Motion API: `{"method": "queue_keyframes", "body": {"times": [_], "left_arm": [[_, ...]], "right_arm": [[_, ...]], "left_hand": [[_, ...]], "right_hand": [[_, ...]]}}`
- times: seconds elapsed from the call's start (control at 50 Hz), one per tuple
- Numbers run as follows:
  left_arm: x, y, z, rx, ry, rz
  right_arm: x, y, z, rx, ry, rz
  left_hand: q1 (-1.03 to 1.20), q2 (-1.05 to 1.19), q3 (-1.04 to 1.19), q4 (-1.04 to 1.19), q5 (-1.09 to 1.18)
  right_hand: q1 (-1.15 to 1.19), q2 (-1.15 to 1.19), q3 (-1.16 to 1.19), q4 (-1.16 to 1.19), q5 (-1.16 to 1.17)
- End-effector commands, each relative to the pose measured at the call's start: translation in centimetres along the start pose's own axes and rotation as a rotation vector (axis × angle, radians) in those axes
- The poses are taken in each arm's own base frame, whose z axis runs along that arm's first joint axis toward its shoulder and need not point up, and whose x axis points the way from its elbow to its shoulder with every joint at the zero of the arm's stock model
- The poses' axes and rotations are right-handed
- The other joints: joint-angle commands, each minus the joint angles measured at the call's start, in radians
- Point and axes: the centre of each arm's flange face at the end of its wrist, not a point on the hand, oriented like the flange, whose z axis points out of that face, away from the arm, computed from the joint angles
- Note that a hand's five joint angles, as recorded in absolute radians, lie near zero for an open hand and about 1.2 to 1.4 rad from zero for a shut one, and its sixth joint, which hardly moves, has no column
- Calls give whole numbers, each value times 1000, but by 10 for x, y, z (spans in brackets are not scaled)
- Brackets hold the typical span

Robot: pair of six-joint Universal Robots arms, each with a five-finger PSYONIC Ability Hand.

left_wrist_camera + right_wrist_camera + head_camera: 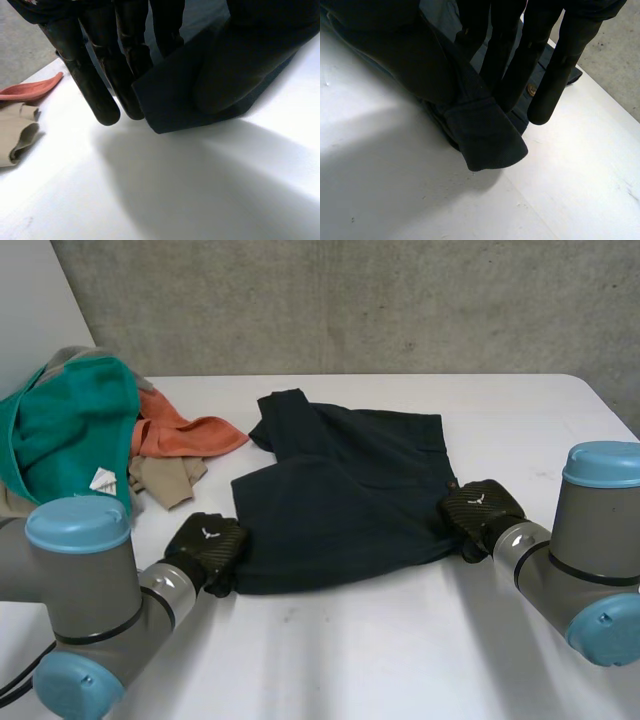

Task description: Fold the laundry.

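A dark navy garment [350, 500] lies partly folded in the middle of the white table [400, 640]. My left hand [207, 545] is at its near left corner. In the left wrist view the straight fingers [95, 95] close against the thumb on that corner of the garment [175, 95]. My right hand [480, 510] is at the garment's right edge. In the right wrist view its fingers [545, 90] press a fold of the garment [485, 135] against the thumb, and a flap hangs just above the table. A small button [532, 90] shows by the fingertips.
A pile of other laundry sits at the table's far left: a teal piece [70, 430], an orange piece [185, 435] and a beige piece [165, 480]. The orange piece [30, 90] and beige piece [15, 135] lie near my left hand. A concrete wall stands behind the table.
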Motion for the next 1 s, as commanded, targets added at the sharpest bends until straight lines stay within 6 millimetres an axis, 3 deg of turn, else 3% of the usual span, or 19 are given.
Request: {"method": "queue_keyframes", "body": {"times": [0.02,0.12,0.22,0.3,0.36,0.48,0.54,0.6,0.66,0.74,0.82,0.84,0.88,0.9,0.94,0.96,0.98,1.0], "left_arm": [[-17,-41,-25,126,-92,-4],[-26,-72,-59,245,-142,-4],[-23,-82,-79,289,-141,-2],[-11,-83,-101,263,-96,17],[-3,-86,-131,224,-54,30],[12,-68,-180,7,71,76],[18,-62,-188,-54,115,91],[20,-60,-174,-39,111,102],[23,-54,-146,-41,106,104],[25,-51,-105,-34,103,103],[22,-65,-60,39,67,120],[18,-79,-43,99,41,137],[12,-97,-26,179,-3,162],[7,-111,-17,237,-39,174],[-10,-152,-1,404,-161,192],[-17,-167,2,471,-212,193],[-33,-201,7,619,-319,191],[-42,-217,5,687,-372,188]], "right_arm": [[6,-19,-20,37,15,-37],[11,-36,-40,48,18,-75],[15,-46,-51,62,30,-96],[19,-58,-72,69,37,-137],[20,-64,-96,46,25,-209],[7,-47,-141,-123,-106,-408],[-2,-36,-152,-186,-192,-478],[-5,-31,-148,-189,-196,-481],[-7,-25,-137,-191,-195,-467],[-9,-14,-106,-218,-200,-449],[2,-20,-81,-204,-130,-425],[11,-30,-71,-171,-68,-405],[20,-41,-62,-132,-8,-384],[31,-56,-51,-73,61,-360],[43,-76,-41,8,137,-340],[59,-101,-32,121,228,-317],[64,-112,-30,172,263,-307],[71,-124,-28,231,305,-299]], "left_hand": [[238,205,212,204,238],[238,205,212,204,238],[238,205,212,204,238],[238,205,212,204,238],[238,205,212,204,238],[238,205,212,204,238],[238,205,212,204,238],[238,205,212,204,238],[238,205,212,204,238],[238,205,212,204,238],[238,205,212,204,238],[238,205,212,204,238],[238,205,212,204,238],[238,205,212,204,238],[238,205,212,204,238],[238,205,212,204,238],[238,205,212,204,238],[238,205,212,204,238]], "right_hand": [[269,212,205,196,210],[269,212,205,196,210],[269,212,205,196,210],[269,212,205,196,210],[269,212,205,196,210],[269,212,205,196,210],[269,212,205,196,210],[269,212,205,196,210],[269,212,205,196,210],[269,212,205,196,210],[269,212,205,196,210],[269,212,205,196,210],[269,212,205,196,210],[269,212,205,196,210],[269,212,205,196,210],[269,212,205,196,210],[269,212,205,196,210],[269,212,205,196,210]]}}
